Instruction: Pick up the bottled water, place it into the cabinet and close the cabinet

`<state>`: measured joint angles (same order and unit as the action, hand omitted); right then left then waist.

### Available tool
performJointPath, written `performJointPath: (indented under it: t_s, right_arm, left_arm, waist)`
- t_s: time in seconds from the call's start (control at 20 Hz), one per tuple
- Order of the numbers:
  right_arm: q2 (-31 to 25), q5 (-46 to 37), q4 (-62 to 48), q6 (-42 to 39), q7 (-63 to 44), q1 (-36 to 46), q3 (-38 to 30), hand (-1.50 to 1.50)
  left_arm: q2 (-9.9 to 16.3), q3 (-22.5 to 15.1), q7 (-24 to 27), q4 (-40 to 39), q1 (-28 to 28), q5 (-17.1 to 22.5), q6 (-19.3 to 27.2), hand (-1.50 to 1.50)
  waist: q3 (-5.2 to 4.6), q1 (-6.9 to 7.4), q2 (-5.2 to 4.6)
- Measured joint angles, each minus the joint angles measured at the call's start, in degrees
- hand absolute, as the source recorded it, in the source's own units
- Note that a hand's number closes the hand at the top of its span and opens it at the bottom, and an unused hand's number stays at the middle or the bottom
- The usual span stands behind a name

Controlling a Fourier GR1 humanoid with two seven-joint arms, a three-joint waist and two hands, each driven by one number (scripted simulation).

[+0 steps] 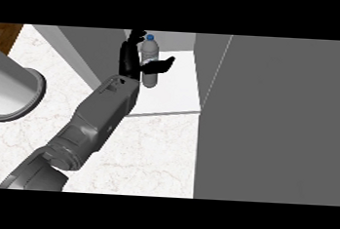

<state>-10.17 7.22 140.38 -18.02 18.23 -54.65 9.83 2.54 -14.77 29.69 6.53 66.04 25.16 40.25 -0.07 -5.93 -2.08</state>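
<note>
The bottled water (pixel 152 52), clear with a blue cap, stands upright on the white cabinet shelf (pixel 175 95) near its back. My left hand (pixel 129 60) is up against the bottle's left side. Its fingers point straight up beside the bottle, and its thumb (pixel 164 64) stretches across the bottle's front without curling round it. The grey left forearm (pixel 93 122) runs in from the lower left. The lower part of the bottle is partly hidden behind the thumb. My right hand does not show.
The open cabinet door (pixel 281 122) is a large grey panel filling the right side. The cabinet's grey left wall (pixel 93 49) stands beside the arm. A thick grey-white column with a round base stands at the left on the marble counter (pixel 149 159).
</note>
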Motion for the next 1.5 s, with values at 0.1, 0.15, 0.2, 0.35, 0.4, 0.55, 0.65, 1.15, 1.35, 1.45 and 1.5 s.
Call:
performJointPath:
  t_s: [0.1, 0.15, 0.2, 0.35, 0.4, 0.55, 0.65, 1.15, 1.35, 1.45, 1.5]
  right_arm:
    - [-0.1, 0.0, -0.1, -0.3, 0.0, -0.1, 0.1, -1.50]
    - [-0.1, 0.0, -0.2, -0.7, 0.2, -0.2, 0.2, -1.50]
    - [-0.2, 0.0, -0.3, -0.7, 0.1, 0.1, 0.0, -1.50]
    - [-0.2, 0.3, -0.4, -0.9, -0.3, 0.3, -0.2, -1.50]
    - [-0.3, 0.3, -0.5, -1.1, -0.3, 0.4, -0.3, -1.50]
    - [-0.1, 0.4, -0.6, -1.4, -0.3, 0.3, 0.0, -1.50]
    - [-0.2, 0.6, -0.4, -1.5, -0.7, 0.3, 0.2, -1.50]
    - [1.1, 0.7, 0.0, -1.1, -1.8, -1.4, 2.3, -1.50]
    - [1.3, 0.5, 0.1, -0.9, -2.5, -1.1, 2.6, -1.50]
    - [1.3, 0.7, 0.4, -0.9, -2.7, -1.5, 2.2, -1.50]
    - [1.3, 0.6, 0.2, -1.0, -2.6, -1.4, 2.2, -1.50]
  left_arm:
    - [0.7, 0.1, 0.2, -0.8, 0.8, -0.2, 0.2, -1.50]
    - [0.6, 0.3, 0.1, -1.0, 1.2, -0.2, 0.0, -1.50]
    - [0.5, 0.5, 0.1, -1.1, 1.6, -0.1, -0.4, -1.50]
    - [0.7, 0.9, 1.0, -0.5, 2.3, 0.0, -4.0, -1.50]
    - [0.5, 1.4, 1.5, 0.1, 2.5, 0.4, -5.1, -1.50]
    - [0.1, 3.1, 4.3, 1.9, 2.6, 1.8, -8.4, -1.50]
    - [-0.2, 4.2, 6.0, 3.1, 2.7, 2.7, -10.8, -1.50]
    - [-1.8, 6.0, 9.1, 6.4, 1.0, 3.9, -18.6, -1.50]
    - [-2.3, 4.4, 8.7, 10.1, -1.3, 4.7, -18.4, -1.50]
    - [-2.4, 3.6, 8.4, 12.3, -3.4, 5.0, -19.1, -1.50]
    - [-2.4, 2.6, 7.7, 14.0, -4.5, 5.6, -19.0, -1.50]
  waist:
    - [-0.01, -0.10, -0.08]
    - [-0.01, -0.19, -0.07]
    - [-0.02, -0.15, -0.14]
    - [-0.03, 0.07, -0.13]
    - [-0.03, 0.15, -0.08]
    - [-0.04, 0.54, 0.11]
    - [-0.06, 0.91, 0.23]
    - [0.02, 3.40, 1.54]
    - [0.04, 3.91, 1.89]
    - [0.04, 4.38, 2.09]
    - [0.05, 4.46, 2.18]
